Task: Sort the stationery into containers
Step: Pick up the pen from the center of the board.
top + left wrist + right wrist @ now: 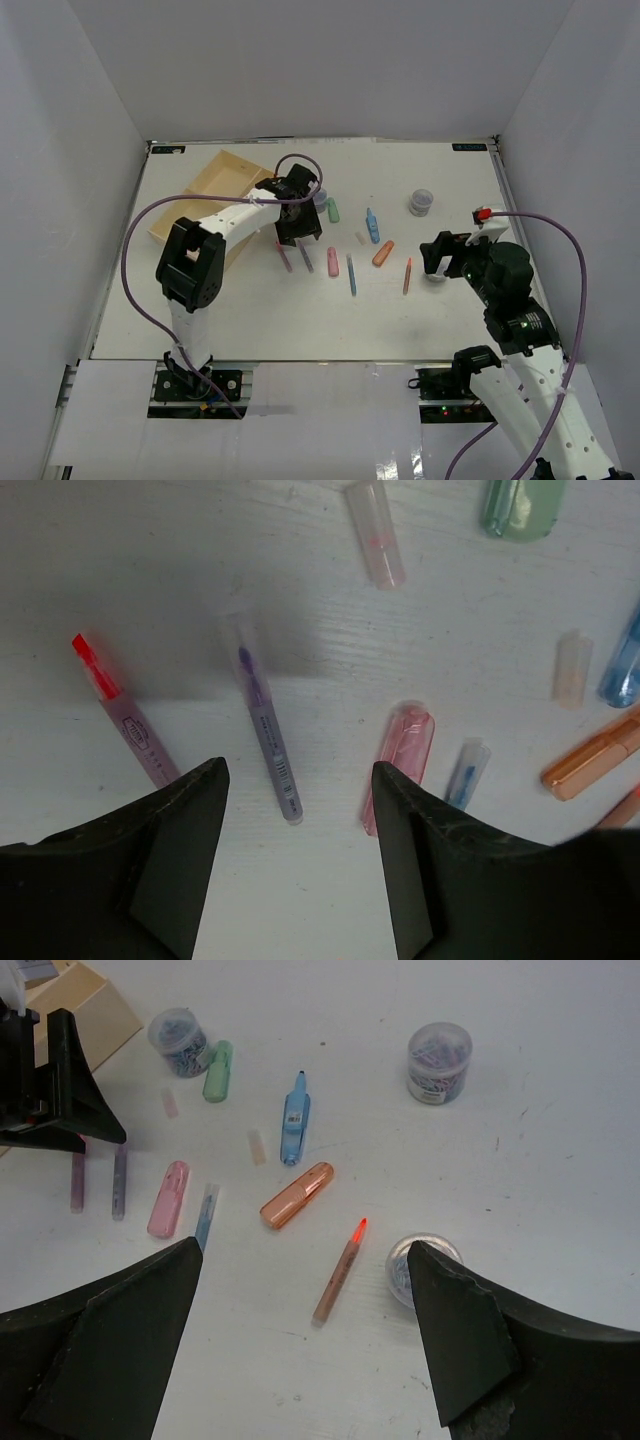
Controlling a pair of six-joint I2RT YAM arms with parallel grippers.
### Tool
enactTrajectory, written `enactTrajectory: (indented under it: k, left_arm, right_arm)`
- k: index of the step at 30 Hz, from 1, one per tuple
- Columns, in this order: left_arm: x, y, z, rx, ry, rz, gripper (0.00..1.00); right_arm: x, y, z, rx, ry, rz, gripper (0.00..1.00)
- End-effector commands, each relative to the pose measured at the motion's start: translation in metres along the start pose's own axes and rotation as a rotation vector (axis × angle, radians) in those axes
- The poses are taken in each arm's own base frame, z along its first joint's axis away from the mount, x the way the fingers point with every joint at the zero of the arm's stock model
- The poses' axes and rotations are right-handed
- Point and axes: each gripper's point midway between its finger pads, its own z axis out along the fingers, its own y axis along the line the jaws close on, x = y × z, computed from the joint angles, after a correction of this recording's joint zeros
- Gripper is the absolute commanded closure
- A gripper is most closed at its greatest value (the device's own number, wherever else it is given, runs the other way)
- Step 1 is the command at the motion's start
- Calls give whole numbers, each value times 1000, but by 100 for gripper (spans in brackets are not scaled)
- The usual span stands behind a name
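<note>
The cream tray (212,188) lies at the far left. My left gripper (300,768) hangs open just over the table. The near end of a grey pen (266,732) lies between its fingertips, untouched. A pink pen (124,716) runs under the left finger, and a pink marker (400,760) and a blue pen (465,773) lie by the right one. My right gripper (305,1248) is open above an orange pen (340,1275). A small jar (403,1263) stands well below its right finger. An orange marker (297,1195), a blue marker (296,1120) and a green marker (218,1070) lie beyond.
Two more jars stand on the table, one (421,202) at the back right and one (318,194) behind the left gripper. Two loose clear caps (375,530) (570,667) lie among the markers. White walls close in the table on three sides.
</note>
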Motion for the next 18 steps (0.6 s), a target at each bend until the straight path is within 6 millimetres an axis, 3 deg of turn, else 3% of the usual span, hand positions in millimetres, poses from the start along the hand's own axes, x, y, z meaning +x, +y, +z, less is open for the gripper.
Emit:
enactTrajectory:
  k: [1,11,18]
  left_arm:
    - [-15,-8,-16,-7,-59,-17,31]
    - [0,7,14,-101,-6,-14,41]
    - [5,6,28,-117,18,-15,46]
  right_arm:
    - [-6,8,0,-40,-42,9,10]
    - [1,2,-2,-16,-56,-8,10]
    - [2,0,-6,-8,-73,-8,10]
